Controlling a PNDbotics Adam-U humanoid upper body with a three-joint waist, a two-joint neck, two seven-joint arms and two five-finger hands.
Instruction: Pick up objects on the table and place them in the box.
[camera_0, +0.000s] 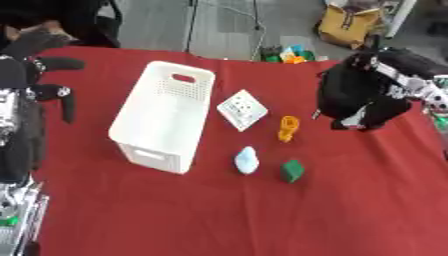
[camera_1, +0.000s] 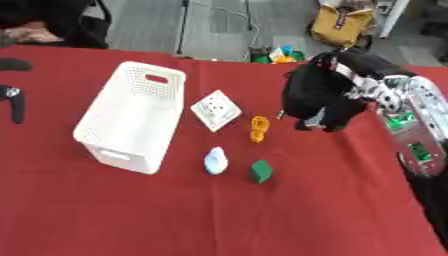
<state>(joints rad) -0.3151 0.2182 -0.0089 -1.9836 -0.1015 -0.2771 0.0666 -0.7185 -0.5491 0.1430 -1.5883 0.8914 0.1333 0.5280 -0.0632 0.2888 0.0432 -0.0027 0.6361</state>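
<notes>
A white perforated box (camera_0: 164, 115) stands on the red table, left of centre. To its right lie a white square card with dots (camera_0: 242, 109), an orange twisted piece (camera_0: 288, 128), a pale blue lump (camera_0: 247, 161) and a small green block (camera_0: 292, 170). My right hand (camera_1: 317, 100) hovers above the table just right of the orange piece, fingers hanging down with nothing in them. My left hand (camera_0: 44, 80) is raised at the left edge, fingers spread, away from the box.
The red tablecloth (camera_0: 262, 220) has free room in front and at the right. Beyond the far edge are small coloured toys (camera_0: 286, 54) and a yellow bag (camera_0: 348, 25) on the floor.
</notes>
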